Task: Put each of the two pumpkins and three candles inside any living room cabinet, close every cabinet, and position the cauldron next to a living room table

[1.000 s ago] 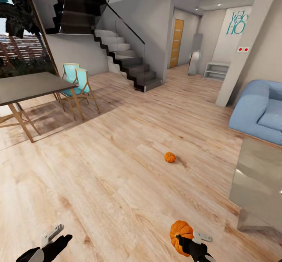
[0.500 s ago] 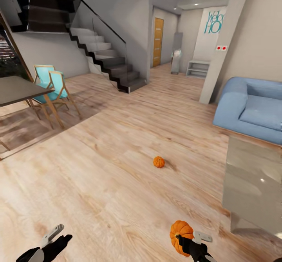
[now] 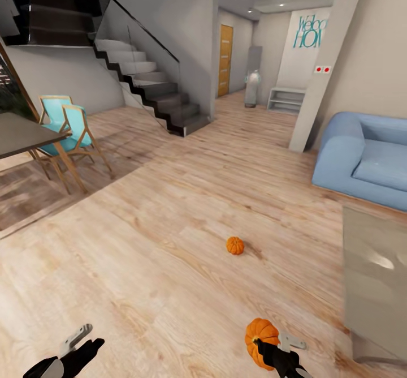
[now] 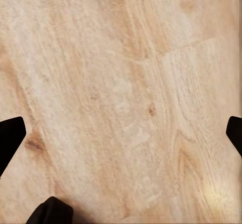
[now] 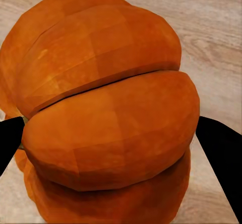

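Right gripper (image 3: pixel 264 348) clamps one pumpkin (image 3: pixel 260 334) at 5 o'clock, left gripper (image 3: pixel 79 341) spread empty at 7, as a second pumpkin (image 3: pixel 235 245) sits mid-floor (image 3: pixel 169 242), wide boards between glossy grey surface (image 3: pixel 376 276) edge at 3 and dining chairs (image 3: pixel 68 132) at 10.

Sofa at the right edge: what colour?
Light blue sofa, clearest in the head view.

The head camera looks down over the wood floor (image 3: pixel 169 242) toward the stairs (image 3: pixel 164 92). The right wrist camera sits tight against the pumpkin (image 5: pixel 106 113) between its jaws, shared with the head view; the left one faces bare floor.
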Controlling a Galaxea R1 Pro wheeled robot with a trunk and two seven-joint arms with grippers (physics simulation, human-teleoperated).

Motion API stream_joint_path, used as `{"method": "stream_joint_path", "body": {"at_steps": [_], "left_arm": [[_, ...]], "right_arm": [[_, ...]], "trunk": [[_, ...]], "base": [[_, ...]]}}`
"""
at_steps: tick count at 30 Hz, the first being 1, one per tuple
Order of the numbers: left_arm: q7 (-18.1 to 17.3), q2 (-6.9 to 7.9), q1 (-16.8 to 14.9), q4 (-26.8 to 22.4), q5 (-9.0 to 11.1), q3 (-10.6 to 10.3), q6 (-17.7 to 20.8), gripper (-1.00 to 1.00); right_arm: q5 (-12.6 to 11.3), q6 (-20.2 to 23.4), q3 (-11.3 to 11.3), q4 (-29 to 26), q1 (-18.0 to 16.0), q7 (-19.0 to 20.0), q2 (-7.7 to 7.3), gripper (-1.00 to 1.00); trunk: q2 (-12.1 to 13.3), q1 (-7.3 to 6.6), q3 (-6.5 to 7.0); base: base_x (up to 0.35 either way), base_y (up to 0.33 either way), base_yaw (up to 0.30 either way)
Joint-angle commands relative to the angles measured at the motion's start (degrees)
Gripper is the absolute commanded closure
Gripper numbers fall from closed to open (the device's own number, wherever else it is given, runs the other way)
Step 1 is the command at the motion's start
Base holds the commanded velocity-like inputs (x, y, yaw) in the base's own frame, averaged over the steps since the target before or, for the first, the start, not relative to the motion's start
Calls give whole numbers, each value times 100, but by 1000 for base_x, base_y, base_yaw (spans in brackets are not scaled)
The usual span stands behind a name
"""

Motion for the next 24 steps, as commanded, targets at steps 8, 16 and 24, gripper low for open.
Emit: {"method": "stream_joint_path", "body": {"at_steps": [8, 16, 24], "left_arm": [[-12, 1, -2, -2, 33, 7, 29, -100], [-12, 1, -2, -2, 39, 7, 29, -100], [-12, 1, -2, -2, 41, 7, 29, -100]], "right_arm": [[-47, 13, 48, -12, -4, 87, -2, 100], [-67, 34, 42, -11, -4, 655, -2, 100], [-65, 36, 40, -11, -6, 683, -2, 100]], "trunk": [[-2, 3, -6], [-2, 3, -50], [-2, 3, -107]], "base": [[318, 128, -5], [318, 126, -143], [318, 121, -193]]}}
